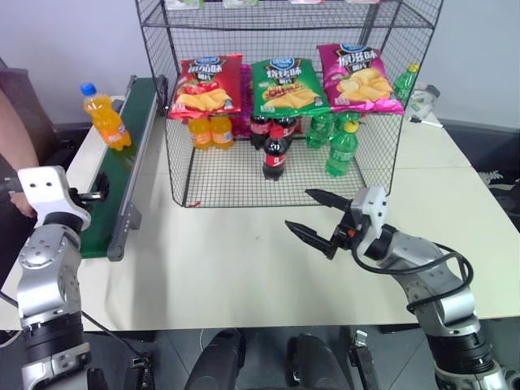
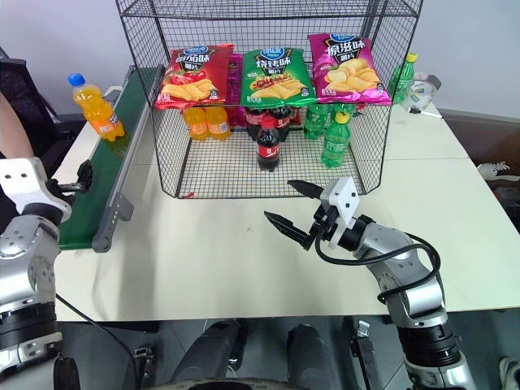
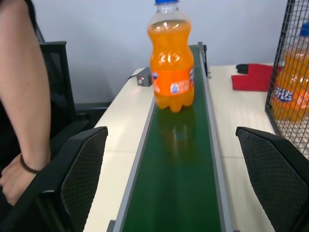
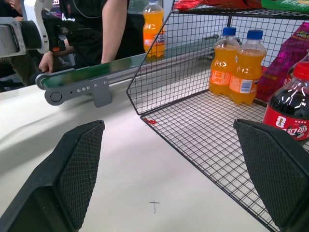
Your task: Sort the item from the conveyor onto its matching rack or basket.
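Jaws apart; upright orange soda bottle (image 1: 106, 118), blue cap.

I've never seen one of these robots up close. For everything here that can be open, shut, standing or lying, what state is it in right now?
orange soda bottle: upright on the conveyor, capped, untouched.
left gripper: open, empty.
right gripper: open, empty, above the table.
wire rack: front open.
cola bottle: upright in the rack.
chip bags: lying on the rack's shelf.
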`<control>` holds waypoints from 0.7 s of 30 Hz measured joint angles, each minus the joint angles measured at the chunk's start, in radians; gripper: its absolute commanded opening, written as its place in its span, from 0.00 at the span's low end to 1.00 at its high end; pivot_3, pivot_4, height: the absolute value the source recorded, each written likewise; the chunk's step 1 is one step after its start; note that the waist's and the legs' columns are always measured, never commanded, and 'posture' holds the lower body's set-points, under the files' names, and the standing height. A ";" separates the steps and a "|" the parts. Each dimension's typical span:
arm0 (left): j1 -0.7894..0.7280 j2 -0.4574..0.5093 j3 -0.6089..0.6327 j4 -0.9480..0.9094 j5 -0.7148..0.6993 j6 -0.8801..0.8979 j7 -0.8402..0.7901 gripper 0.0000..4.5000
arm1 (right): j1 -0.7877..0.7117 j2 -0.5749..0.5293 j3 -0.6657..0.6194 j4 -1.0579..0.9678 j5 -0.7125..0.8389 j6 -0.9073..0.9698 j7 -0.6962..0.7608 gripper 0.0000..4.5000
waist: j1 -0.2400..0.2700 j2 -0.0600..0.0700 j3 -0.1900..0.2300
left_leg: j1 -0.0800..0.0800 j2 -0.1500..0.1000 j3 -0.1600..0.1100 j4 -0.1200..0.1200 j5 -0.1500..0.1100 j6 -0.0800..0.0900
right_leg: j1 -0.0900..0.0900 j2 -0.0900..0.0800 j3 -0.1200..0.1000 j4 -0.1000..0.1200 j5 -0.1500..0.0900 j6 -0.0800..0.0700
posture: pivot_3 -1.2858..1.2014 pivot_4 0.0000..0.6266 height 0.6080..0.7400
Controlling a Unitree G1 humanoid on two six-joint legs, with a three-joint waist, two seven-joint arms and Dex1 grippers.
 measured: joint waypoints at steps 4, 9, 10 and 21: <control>-0.002 0.000 0.000 0.004 -0.017 0.000 -0.003 0.99 | -0.009 0.002 0.001 0.000 0.000 0.000 -0.008 1.00 | 0.000 0.000 0.000 | 0.000 0.000 0.000 0.000 0.000 0.000 | 0.000 0.000 0.000 0.000 0.000 0.000 | 0.52 0.24 1.00; -0.002 0.000 0.001 0.004 -0.028 0.000 -0.004 0.99 | -0.030 0.002 0.007 0.000 0.000 0.004 -0.018 1.00 | 0.000 0.000 0.000 | 0.000 0.000 0.000 0.000 0.000 0.000 | 0.000 0.000 0.000 0.000 0.000 0.000 | 0.52 0.24 1.00; -0.002 0.000 0.001 0.005 -0.029 0.000 -0.003 0.99 | -0.036 0.002 0.009 0.000 0.000 0.004 -0.018 1.00 | 0.000 0.000 0.000 | 0.000 0.000 0.000 0.000 0.000 0.000 | 0.000 0.000 0.000 0.000 0.000 0.000 | 0.52 0.24 1.00; -0.001 0.000 0.031 0.006 -0.061 0.004 0.004 0.99 | -0.043 0.002 0.010 0.000 0.000 0.004 -0.018 1.00 | 0.000 0.000 0.000 | 0.000 0.000 0.000 0.000 0.000 0.000 | 0.000 0.000 0.000 0.000 0.000 0.000 | 0.52 0.24 1.00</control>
